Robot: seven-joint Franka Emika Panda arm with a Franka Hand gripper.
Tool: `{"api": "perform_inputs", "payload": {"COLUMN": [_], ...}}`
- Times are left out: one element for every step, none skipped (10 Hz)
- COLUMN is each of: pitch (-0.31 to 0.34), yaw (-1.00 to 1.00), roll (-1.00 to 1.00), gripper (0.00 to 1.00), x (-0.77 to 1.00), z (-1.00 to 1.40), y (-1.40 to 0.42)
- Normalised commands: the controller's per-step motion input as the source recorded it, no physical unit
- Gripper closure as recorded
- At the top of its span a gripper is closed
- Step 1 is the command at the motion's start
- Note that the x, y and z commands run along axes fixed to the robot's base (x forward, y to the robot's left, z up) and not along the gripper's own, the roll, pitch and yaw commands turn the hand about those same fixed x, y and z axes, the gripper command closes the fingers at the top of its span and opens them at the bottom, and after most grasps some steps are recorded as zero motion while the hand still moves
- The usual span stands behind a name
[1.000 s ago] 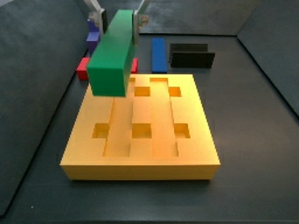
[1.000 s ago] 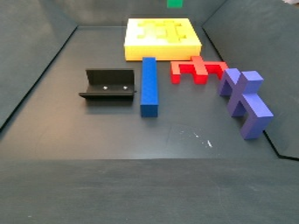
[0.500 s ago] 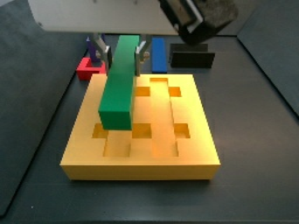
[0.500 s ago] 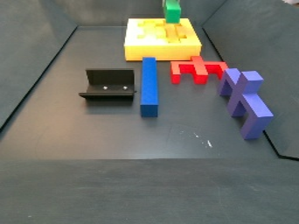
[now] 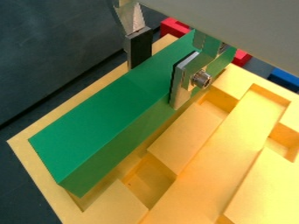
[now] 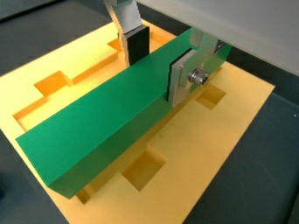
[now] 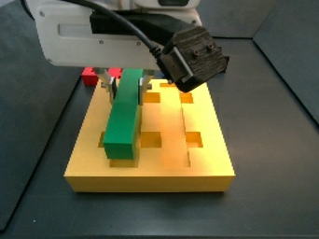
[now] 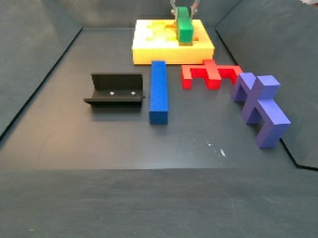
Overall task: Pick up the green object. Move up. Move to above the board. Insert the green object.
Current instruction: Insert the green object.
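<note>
**A:** Orange-yellow first, since it is the biggest thing: the board (image 7: 149,140) lies flat on the dark desk (image 8: 162,186), a thick slab with lengthwise grooves and square recesses. What sits over it?

**B:** The green object (image 7: 123,123), a long plain bar, lined up along one of the grooves at the board's side. The gripper (image 5: 163,66) has its jaws closed on the bar's two long faces, near the middle, so about as much of the length sticks out on either side of the grip. In both wrist views the dark pads press flat on the green sides.

**A:** How would you expect it to handle?

**B:** It looks rigid and solid, with smooth, slightly glossy faces and sharp edges, probably a light plastic piece. Nothing about it seems fragile. Held near mid-length, either end could droop or swing if the pads slip on that smooth surface, so I'd judge the flat parallel sides the right place to hold it, mid-length being steadiest.

**A:** Is it seated in the groove?

**B:** I cannot tell; in a side view its far end seems to rest low on the board.

**A:** Smaller things?

**B:** A blue bar (image 8: 158,88), a purple piece (image 8: 261,110), a red E-shaped piece (image 8: 209,73) and the fixture (image 8: 113,90), all apart from the board.

**A:** Any writing or brands?

**B:** None readable.
</note>
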Motion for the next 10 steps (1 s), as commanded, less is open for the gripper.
{"api": "perform_inputs", "payload": {"pitch": [-0.037, -0.013, -0.024, -0.071, -0.056, -0.034, -0.014, 0.0, -0.01, -0.001], "yaw": [0.0, 0.0, 0.0, 0.03, 0.04, 0.02, 0.1, 0.11, 0.03, 0.09], "roll": [0.0, 0.0, 0.0, -0.07, -0.04, -0.02, 0.0, 0.0, -0.01, 0.0], "gripper": [1.0, 1.0, 1.0, 1.0, 1.0, 1.0, 1.0, 1.0, 1.0, 1.0], "x": [-0.04, 0.0, 0.0, 0.0, 0.0, 0.02, 0.07, 0.18, 0.09, 0.1], "z": [-0.28, -0.21, -0.22, -0.24, -0.23, -0.2, -0.29, -0.28, -0.28, -0.28], "y": [0.0, -0.03, -0.07, -0.07, -0.07, -0.1, -0.02, 0.0, 0.0, 0.0]}}
